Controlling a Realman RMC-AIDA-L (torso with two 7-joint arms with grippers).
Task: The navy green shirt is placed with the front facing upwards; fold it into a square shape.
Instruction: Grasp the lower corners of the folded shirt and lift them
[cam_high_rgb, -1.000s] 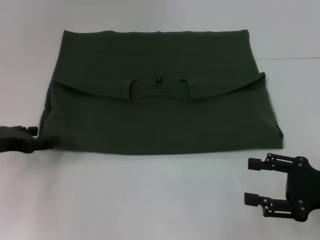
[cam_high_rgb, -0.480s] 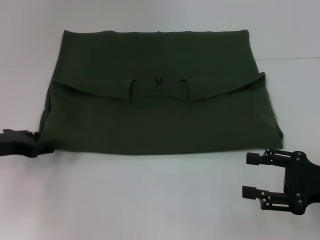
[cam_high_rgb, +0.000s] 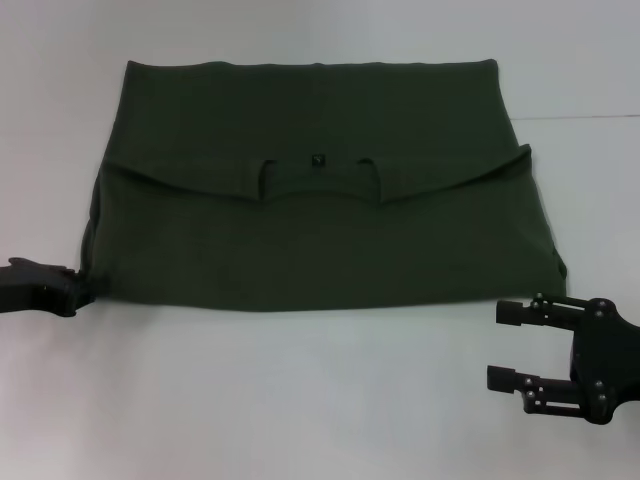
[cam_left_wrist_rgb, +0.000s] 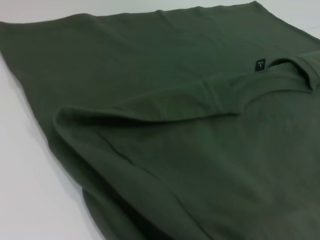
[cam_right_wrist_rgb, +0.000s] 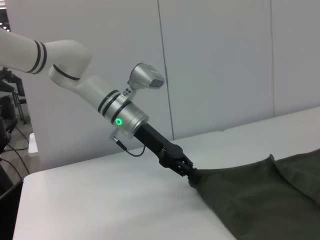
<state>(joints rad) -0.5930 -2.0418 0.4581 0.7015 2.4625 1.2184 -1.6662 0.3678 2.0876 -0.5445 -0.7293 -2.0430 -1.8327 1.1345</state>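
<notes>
Left pincer (cam_high_rgb: 75, 290) pinches the navy green shirt (cam_high_rgb: 320, 230) at its near-left corner; right pincer (cam_high_rgb: 510, 345) hovers spread beside it.

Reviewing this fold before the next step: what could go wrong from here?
1. The left end effector sits at the near left corner of the navy green shirt; a grip on one layer only would let the lower layers lag.
2. The right end effector is open, off the cloth on the table; a left-only pull could skew the fold.
3. The folded-in sleeves lie loose and may slip out.
</notes>
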